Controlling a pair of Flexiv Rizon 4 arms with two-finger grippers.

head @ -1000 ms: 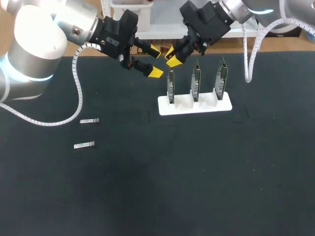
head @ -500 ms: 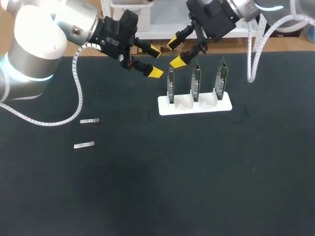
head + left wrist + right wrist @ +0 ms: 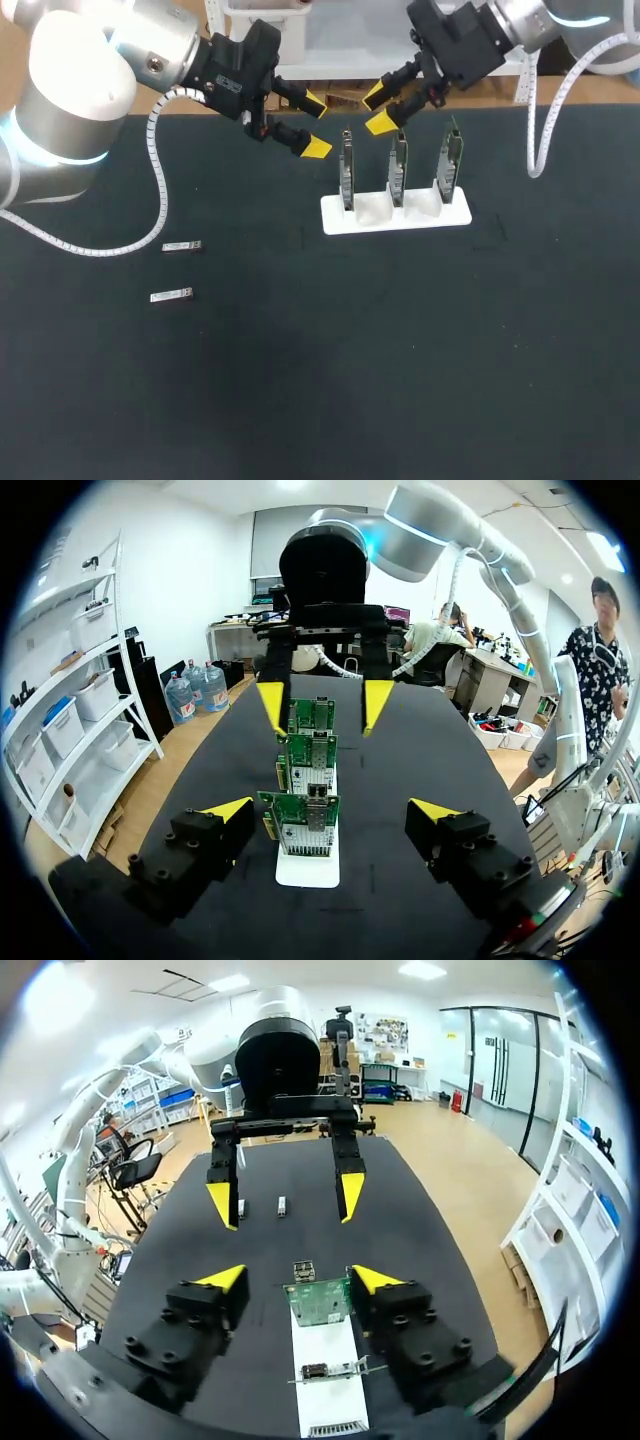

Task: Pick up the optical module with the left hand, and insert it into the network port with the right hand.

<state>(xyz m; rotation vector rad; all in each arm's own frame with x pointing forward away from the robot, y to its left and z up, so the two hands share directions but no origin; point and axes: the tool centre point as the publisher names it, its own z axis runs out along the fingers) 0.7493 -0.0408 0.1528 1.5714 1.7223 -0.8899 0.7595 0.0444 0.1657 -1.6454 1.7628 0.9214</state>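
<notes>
Two small silver optical modules lie on the dark table at the left; the right wrist view shows them far ahead. Three upright green port boards stand in a white holder. My left gripper hovers open and empty just left of the boards. My right gripper hangs open and empty above the gap between the left and middle boards. In the left wrist view the boards stand in a row between my left gripper and the right gripper.
The holder sits near the table's far edge, below my right gripper, with the left gripper facing it. Dark table surface spreads across the front and right. The left arm's white cable droops toward the table near the modules.
My right gripper, nearly shut at the top of the left board, opened, drew up and to the right, then narrowed a little. The left arm and both modules have not moved.
</notes>
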